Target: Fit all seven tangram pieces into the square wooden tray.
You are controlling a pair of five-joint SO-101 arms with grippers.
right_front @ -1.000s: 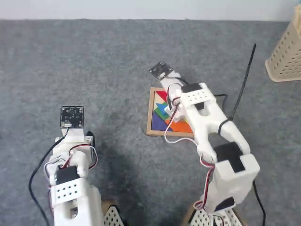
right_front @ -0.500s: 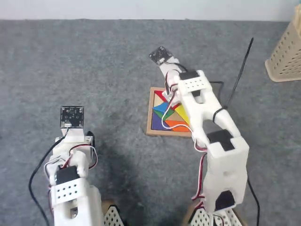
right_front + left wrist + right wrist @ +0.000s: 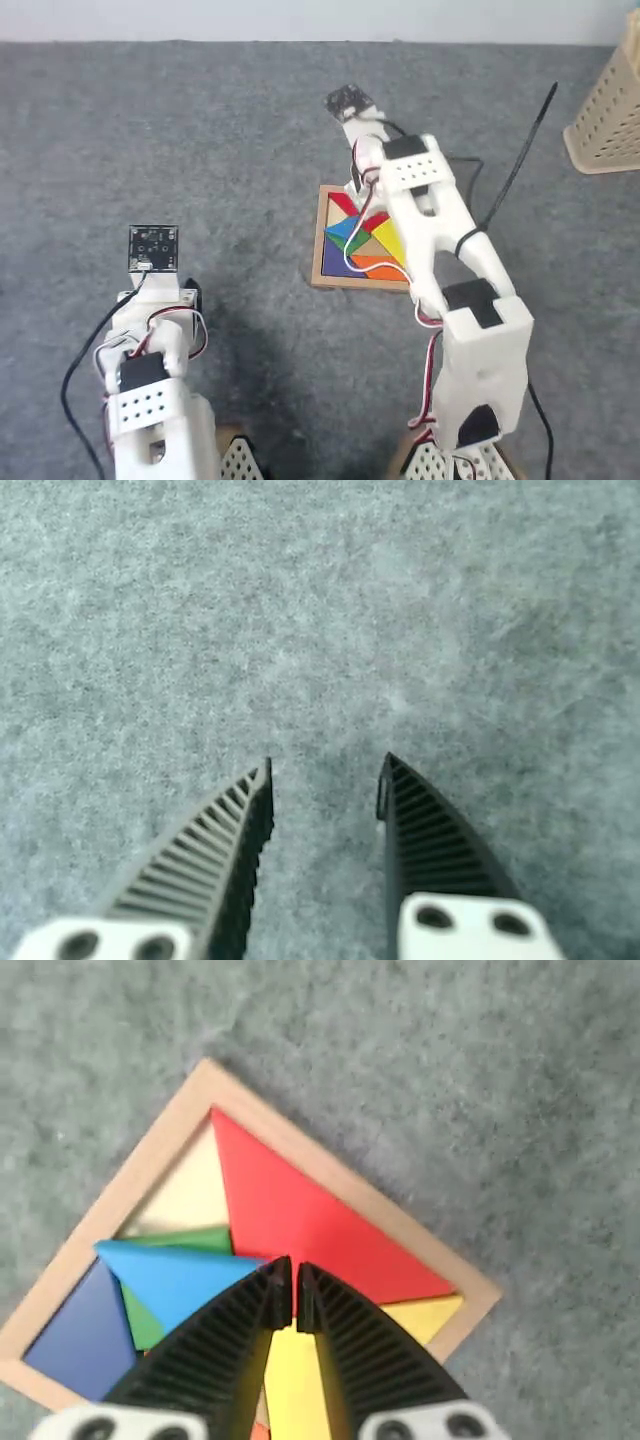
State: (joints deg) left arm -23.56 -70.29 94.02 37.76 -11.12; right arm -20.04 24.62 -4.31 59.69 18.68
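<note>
Your right gripper (image 3: 290, 1272) sat right over the square wooden tray (image 3: 120, 1195), fingers pinched almost together with nothing between them, tips where the red triangle (image 3: 300, 1210), blue piece (image 3: 170, 1275) and yellow piece (image 3: 295, 1380) met. The tray lay on the grey carpet (image 3: 200, 130) in front of that arm, and your left gripper (image 3: 328, 775) hung well apart from it over the carpet, fingers spread and holding nothing
</note>
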